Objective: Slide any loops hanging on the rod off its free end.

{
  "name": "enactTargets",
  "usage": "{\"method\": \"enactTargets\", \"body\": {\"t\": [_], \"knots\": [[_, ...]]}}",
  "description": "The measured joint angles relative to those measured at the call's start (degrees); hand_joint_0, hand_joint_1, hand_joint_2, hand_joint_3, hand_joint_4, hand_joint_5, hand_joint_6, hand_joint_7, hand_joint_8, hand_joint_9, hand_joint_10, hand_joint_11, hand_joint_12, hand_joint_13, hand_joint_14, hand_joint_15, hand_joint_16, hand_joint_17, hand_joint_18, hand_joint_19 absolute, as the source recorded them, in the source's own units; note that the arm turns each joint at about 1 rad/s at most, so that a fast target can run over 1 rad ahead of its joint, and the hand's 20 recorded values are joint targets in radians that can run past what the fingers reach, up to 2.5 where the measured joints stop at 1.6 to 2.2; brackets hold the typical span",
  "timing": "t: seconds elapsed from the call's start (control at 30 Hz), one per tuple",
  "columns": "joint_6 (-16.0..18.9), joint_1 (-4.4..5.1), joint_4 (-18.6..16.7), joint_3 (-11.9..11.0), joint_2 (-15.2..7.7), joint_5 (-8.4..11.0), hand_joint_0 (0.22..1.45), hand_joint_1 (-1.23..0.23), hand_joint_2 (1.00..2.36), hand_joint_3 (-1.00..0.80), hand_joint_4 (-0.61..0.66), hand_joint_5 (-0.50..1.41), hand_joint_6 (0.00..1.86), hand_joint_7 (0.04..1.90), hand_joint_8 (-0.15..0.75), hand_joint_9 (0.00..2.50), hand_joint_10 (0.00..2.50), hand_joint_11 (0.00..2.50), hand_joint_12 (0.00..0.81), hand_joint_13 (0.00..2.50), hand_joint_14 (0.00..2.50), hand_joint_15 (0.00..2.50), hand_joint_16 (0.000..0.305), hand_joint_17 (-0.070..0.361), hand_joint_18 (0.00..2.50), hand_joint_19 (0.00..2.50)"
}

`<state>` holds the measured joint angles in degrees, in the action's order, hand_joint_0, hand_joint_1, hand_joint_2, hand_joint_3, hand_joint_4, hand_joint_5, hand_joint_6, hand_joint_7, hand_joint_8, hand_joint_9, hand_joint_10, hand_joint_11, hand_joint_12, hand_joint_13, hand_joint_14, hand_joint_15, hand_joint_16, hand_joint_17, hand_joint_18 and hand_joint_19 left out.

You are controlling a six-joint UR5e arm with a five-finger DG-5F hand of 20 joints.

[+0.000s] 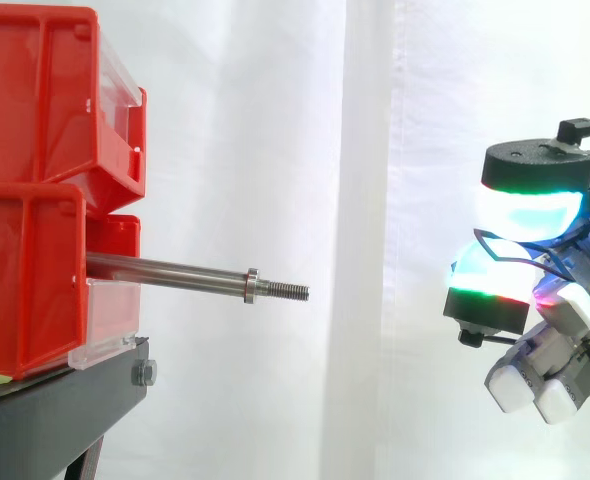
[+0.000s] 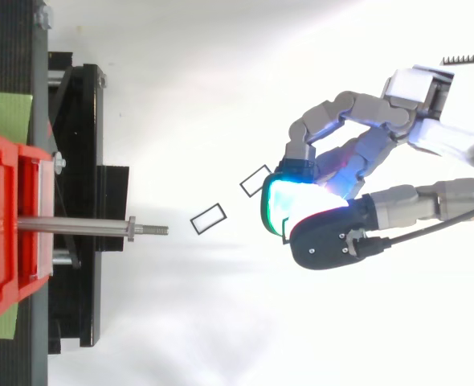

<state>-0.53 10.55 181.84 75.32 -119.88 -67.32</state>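
Note:
A bare steel rod (image 1: 175, 272) sticks out to the right from between the red bins, ending in a collar and a threaded tip (image 1: 287, 291). Nothing hangs on the rod (image 2: 72, 227). My hand (image 2: 357, 157) hovers well to the right of the tip, its fingers curled with the glowing fingertips (image 1: 530, 205) pressed together slightly higher than the tip. A thin dark loop (image 1: 487, 240) is pinched between them. Two small dark rectangular loops (image 2: 209, 218) (image 2: 255, 180) show against the white ground between the rod's tip and the hand; I cannot tell whether they are lying or falling.
Stacked red bins (image 1: 35, 100) sit on a black stand (image 1: 55, 420) at the left. A green sheet (image 2: 4, 112) lies under the bins. A white curtain hangs behind, with open space between the rod tip and the hand.

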Motion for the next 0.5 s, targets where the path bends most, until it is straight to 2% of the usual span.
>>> {"method": "enactTargets", "body": {"t": [0.5], "knots": [[-0.9, 0.06, -1.5, 0.2, -0.1, -0.33, 0.59, -0.72, 1.02, -0.2, 0.0, -0.07, 0.87, 1.04, 0.278, 1.22, 0.02, 0.47, 0.362, 0.73, 0.01, 0.31, 0.051, 0.116, 0.66, 0.4]]}}
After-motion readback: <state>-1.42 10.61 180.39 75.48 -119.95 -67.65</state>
